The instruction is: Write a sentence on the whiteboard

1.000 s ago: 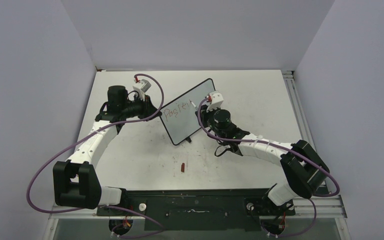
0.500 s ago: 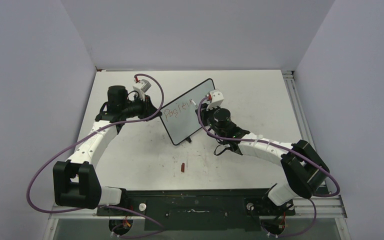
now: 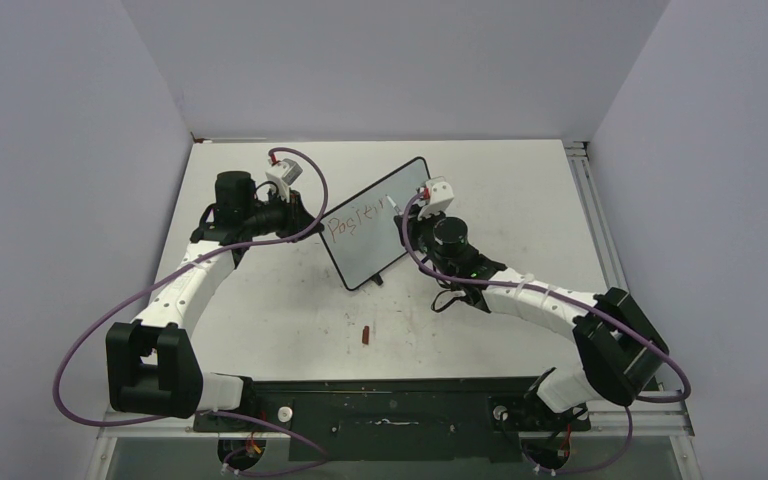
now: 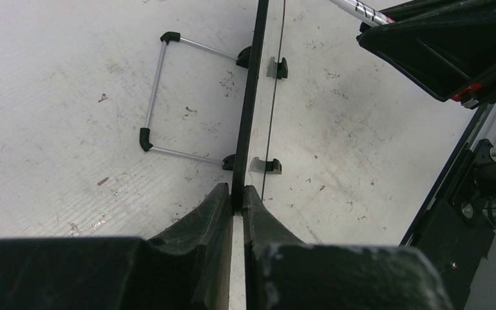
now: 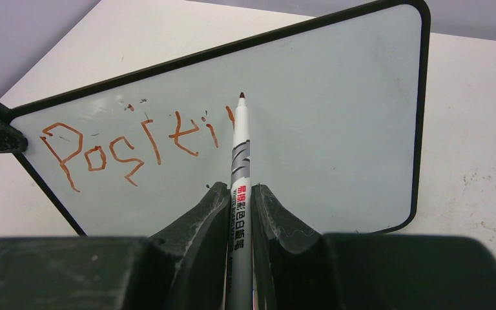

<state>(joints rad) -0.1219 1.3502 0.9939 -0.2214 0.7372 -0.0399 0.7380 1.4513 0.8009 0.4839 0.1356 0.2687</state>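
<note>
The whiteboard (image 5: 336, 129) stands propped on the table (image 3: 520, 190), one end of its frame pinched in the left claw (image 4: 237, 192). The right claw (image 5: 239, 188) is clamped on a marker (image 5: 240, 142), its tip at the end of the red sentence (image 5: 135, 145), which reads "Positi". Whether the tip touches, I can't tell. The board looks light, stiff and glossy. It would likely skid under pen pressure, so the frame edge is the place to hold.

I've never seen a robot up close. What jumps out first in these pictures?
The small whiteboard stands mid-table, with reddish letters reading roughly "Positi" on its face. The right gripper is shut on a marker, its tip by the last stroke, while the left gripper pinches the board's edge.
</note>
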